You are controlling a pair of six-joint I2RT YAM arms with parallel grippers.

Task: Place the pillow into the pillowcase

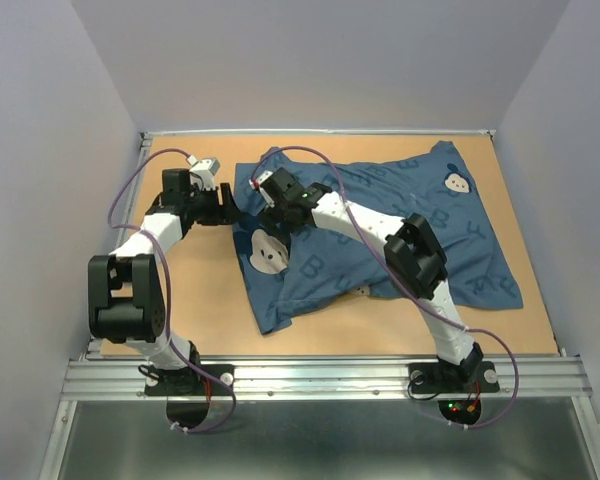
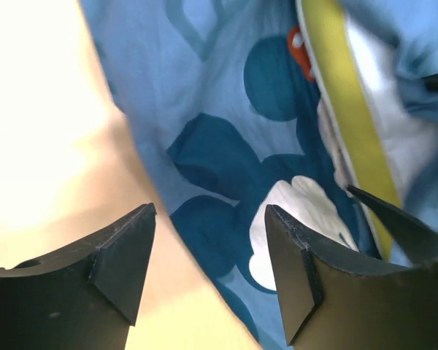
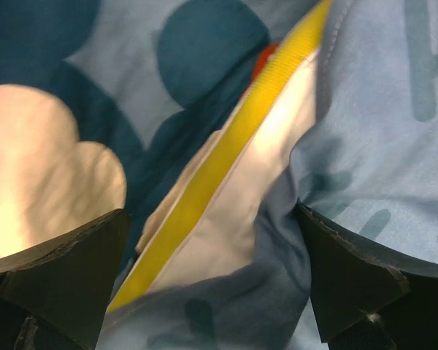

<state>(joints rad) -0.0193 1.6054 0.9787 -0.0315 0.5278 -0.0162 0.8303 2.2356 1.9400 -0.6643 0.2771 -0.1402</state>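
Observation:
The blue pillowcase (image 1: 380, 240) lies spread over the middle and right of the table, bulging with the pillow inside. The pillow shows only at the case's left opening: white fabric with a yellow band (image 3: 204, 182), also in the left wrist view (image 2: 343, 109). My right gripper (image 1: 267, 193) is open at that opening, its jaws straddling the pillow edge and a fold of the case (image 3: 212, 284). My left gripper (image 1: 230, 207) is open just left of it, low over the case's edge (image 2: 208, 248), where a mouse face print (image 2: 292, 211) shows.
The wooden table (image 1: 200, 300) is bare left of the case. Grey walls close in the back and both sides. A metal rail (image 1: 320, 375) runs along the near edge. A dark fingertip of the other gripper (image 2: 401, 226) pokes in at the right of the left wrist view.

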